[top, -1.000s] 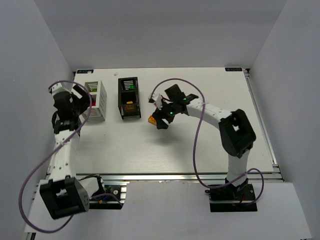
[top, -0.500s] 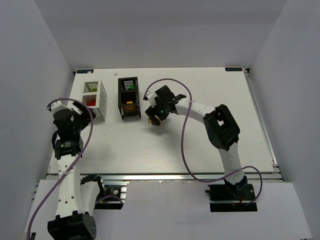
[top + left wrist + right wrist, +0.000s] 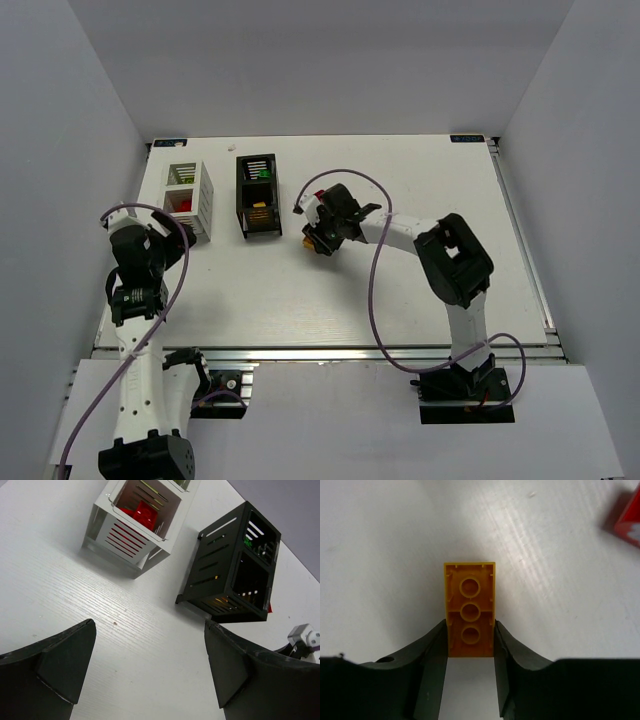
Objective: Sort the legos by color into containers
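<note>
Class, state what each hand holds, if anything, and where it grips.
Right hand pinches the orange-yellow brick by its long sides, at one end. Left hand holds nothing.

This is a robotics lab test cell. A white wood-grain tabletop (image 3: pixel 300 290) is boxed in by plain pale grey panel walls (image 3: pixel 330 60). A slotted aluminium rail (image 3: pixel 330 352) along its near edge carries two black-and-white robot arms (image 3: pixel 462 270), with loose purple cables (image 3: pixel 372 290) looping around them.

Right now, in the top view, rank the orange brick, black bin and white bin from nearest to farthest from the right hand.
1. orange brick: clamped between the fingers of the right hand.
2. black bin: to that hand's left, a little farther back.
3. white bin: left of the black bin, farthest away.
</note>
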Controlling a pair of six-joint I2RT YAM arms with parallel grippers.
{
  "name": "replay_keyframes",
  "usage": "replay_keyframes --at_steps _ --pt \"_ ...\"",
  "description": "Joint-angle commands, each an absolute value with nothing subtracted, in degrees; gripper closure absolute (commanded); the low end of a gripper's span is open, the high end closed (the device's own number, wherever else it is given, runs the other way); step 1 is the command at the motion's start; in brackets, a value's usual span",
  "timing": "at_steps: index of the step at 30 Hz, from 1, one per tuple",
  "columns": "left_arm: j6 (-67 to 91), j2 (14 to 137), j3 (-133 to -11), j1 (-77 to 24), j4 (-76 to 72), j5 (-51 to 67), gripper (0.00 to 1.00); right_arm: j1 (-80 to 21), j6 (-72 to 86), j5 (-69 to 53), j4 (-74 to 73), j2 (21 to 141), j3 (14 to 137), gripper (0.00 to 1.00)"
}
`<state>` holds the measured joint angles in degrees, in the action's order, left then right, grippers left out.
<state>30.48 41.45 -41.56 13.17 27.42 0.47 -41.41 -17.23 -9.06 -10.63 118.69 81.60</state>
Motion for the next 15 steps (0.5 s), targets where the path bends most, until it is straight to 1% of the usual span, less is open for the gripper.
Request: replay_keyframes --at_steps 1,2,3,5,7,9,11,15 --pt "31.0 39.9 -41.1 13.4 27.8 3.7 0.02 -41.0 -24.0 -14.9 -9.0 110.1 77.8 1.0" --pt "31.1 39.9 -41.1 13.4 28.2 4.3 0.02 -40.5 -28.8 -18.4 -10.5 105.9 76.4 1.0" --pt "31.2 40.0 -41.0 13.4 28.3 4.9 0.02 -39.6 -31.0 -24.7 -10.8 103.9 75.7 1.0" --pt "31.4 40.0 -40.6 13.4 28.5 6.8 0.02 -39.3 -35.7 -29.5 -11.2 98.1 74.4 1.0" --pt "31.7 39.6 -39.6 13.4 28.0 7.7 0.02 -39.5 -37.4 -32.4 -7.8 95.5 73.1 1.0" --pt "31.9 39.4 -38.9 13.4 27.9 8.3 0.02 -40.0 -34.8 -32.3 -4.7 95.9 75.8 1.0" --pt "32.1 38.8 -38.8 13.4 28.0 8.8 0.02 -40.3 -32.3 -31.5 -3.8 99.0 79.3 1.0" --pt "31.6 38.0 -38.7 13.4 29.2 8.8 0.02 -41.0 -24.6 -28.0 -2.8 107.4 92.0 1.0"
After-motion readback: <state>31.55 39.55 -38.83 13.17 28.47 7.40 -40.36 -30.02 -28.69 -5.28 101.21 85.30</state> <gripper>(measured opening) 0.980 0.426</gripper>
